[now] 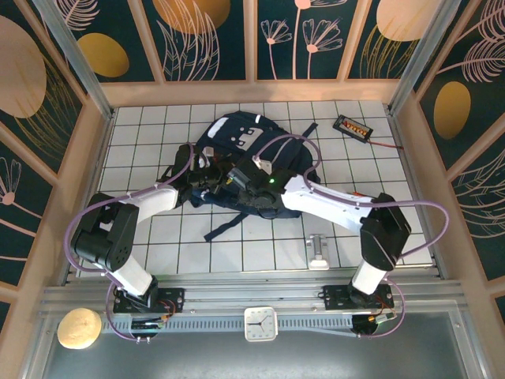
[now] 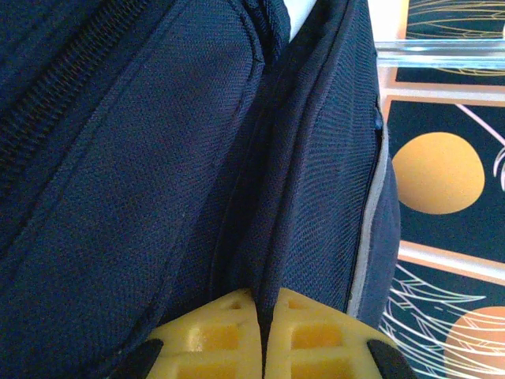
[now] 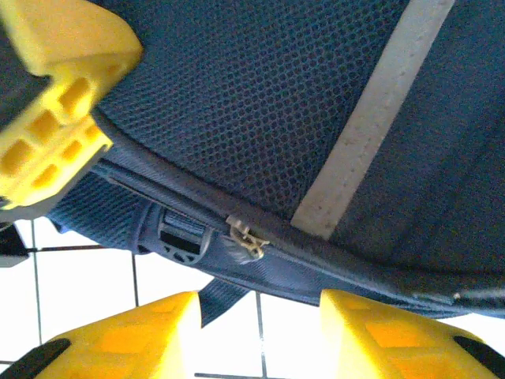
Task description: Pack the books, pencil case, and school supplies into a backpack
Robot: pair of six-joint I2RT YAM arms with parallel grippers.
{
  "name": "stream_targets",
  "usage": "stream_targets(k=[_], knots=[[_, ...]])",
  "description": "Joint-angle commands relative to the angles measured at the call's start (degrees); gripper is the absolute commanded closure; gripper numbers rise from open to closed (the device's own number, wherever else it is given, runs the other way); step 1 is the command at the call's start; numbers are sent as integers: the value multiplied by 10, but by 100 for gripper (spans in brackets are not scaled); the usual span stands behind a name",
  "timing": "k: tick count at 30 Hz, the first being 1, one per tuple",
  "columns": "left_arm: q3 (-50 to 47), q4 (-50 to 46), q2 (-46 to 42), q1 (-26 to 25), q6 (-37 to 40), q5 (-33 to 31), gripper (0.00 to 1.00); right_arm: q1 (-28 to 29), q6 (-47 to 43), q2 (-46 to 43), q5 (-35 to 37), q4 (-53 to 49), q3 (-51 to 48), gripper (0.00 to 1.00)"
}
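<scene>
The backpack (image 1: 237,134) lies flat on the white-tiled desk (image 1: 142,126), a little toward 12 o'clock from the middle. Its grey-patched top points to 12 o'clock and a dark strap (image 1: 225,229) trails toward 6 o'clock. Both arms reach in over its lower half.

The left gripper (image 1: 209,178) sits at the bag's 8 o'clock side. In the left wrist view, this gripper (image 2: 263,332) has its yellow fingers (image 2: 209,343) pressed together, and a ridge of navy fabric from the backpack (image 2: 142,197) runs down into the slit between them. It is clamped on that fold.

The right gripper (image 1: 251,188) is over the bag's 6 o'clock edge, just beside the left one. In the right wrist view its gripper (image 3: 256,304) has its fingers (image 3: 126,335) standing well apart with nothing between them. Above the gap runs the bag's (image 3: 260,95) zipped edge, with a small metal zipper pull (image 3: 246,237) near it and a pale stripe (image 3: 371,110) slanting toward 1 o'clock.

A black gadget (image 1: 353,126) with a red wire lies at 2 o'clock from the bag, well apart from it. A small silver piece (image 1: 318,246) rests at 5 o'clock.
</scene>
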Motion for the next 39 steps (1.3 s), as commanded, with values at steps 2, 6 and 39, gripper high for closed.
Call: stream_targets(k=[2,6,39], knots=[[33,36,6,-6,-23,31,100,-7,25,-8,-3,2,-2,53],[38,30,6,-6,-19,33,100,-11,18,18,5,-3,15,52],[71,-127,2,-2,110,14,100,-28,-5,35,15,-89,40,100]])
